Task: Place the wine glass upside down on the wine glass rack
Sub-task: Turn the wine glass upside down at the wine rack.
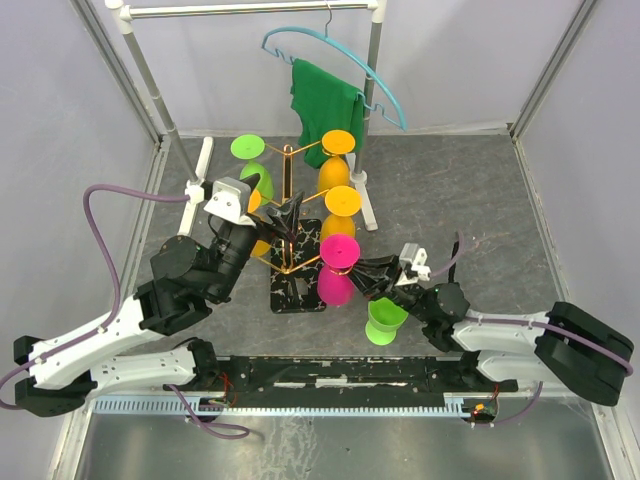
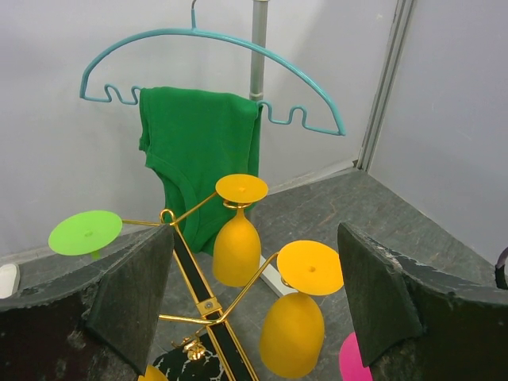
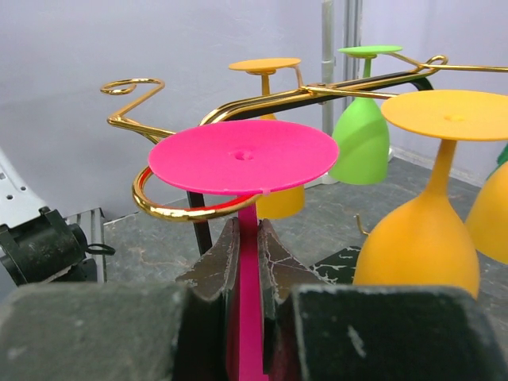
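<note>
The pink wine glass point(image 1: 337, 266) is upside down, foot up, at the front right arm of the gold wine glass rack point(image 1: 287, 190) on its black marbled base point(image 1: 297, 288). My right gripper point(image 1: 360, 271) is shut on its stem. In the right wrist view the fingers point(image 3: 218, 266) pinch the pink stem point(image 3: 252, 270) just under the foot point(image 3: 242, 155), which sits over a gold scroll ring point(image 3: 163, 208). My left gripper point(image 1: 283, 220) is open and empty beside the rack's centre post, with the rack point(image 2: 202, 294) below its fingers point(image 2: 131, 294).
Orange glasses point(image 1: 340, 205) and a green glass point(image 1: 250, 160) hang upside down on other arms. A green glass point(image 1: 385, 320) stands on the table by my right wrist. Behind are the white clothes rail point(image 1: 372, 100), a teal hanger point(image 1: 340, 60) and green cloth point(image 1: 322, 100).
</note>
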